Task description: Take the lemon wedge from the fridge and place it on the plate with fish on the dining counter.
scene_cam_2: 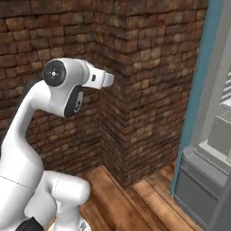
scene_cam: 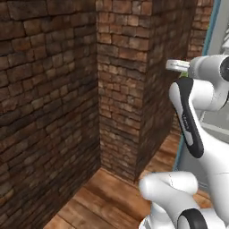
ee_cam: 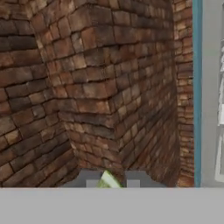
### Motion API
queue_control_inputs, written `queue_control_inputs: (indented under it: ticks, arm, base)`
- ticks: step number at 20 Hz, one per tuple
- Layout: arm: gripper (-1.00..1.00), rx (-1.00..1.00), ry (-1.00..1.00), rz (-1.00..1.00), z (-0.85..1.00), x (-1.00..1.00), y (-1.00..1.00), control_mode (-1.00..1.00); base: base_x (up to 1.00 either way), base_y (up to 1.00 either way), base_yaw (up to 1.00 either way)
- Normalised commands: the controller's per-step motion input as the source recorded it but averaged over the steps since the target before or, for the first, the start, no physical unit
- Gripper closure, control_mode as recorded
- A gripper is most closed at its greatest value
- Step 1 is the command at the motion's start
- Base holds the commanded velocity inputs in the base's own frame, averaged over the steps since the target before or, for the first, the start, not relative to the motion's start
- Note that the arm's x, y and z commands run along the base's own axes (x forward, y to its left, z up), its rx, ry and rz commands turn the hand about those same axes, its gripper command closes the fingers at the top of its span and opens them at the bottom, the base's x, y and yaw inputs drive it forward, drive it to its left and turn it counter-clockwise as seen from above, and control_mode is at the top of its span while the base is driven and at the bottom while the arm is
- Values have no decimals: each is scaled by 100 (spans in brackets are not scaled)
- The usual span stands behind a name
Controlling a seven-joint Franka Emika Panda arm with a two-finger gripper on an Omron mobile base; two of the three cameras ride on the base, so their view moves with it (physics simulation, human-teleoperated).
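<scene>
In the hand view, the end effector was clenched on the tiny yellow-green lemon wedge, which sat between its two grey fingertips. It faced a corner of the red-brown brick wall, with the tall grey fridge at the right, beside a teal frame

Brick wall corner projects directly ahead, blocking forward passage. Open fridge stands to the right; wooden floor below lies open.
</scene>
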Motion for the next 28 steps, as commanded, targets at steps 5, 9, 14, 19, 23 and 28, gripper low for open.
queue_control_inputs:
  ticks: [5,9,14,19,23,28]
  arm:
    - [100,0,0,0,0,0,0,100]
    - [100,0,0,0,0,0,0,100]
    - [100,0,0,0,0,0,0,100]
    - [100,0,0,0,0,0,0,100]
    - [100,0,0,0,0,0,0,100]
    - [100,0,0,0,0,0,0,100]
  base:
    - [-19,0,84]
    - [-18,0,84]
    - [-2,4,88]
    - [0,11,88]
    - [0,18,92]
    - [0,20,93]
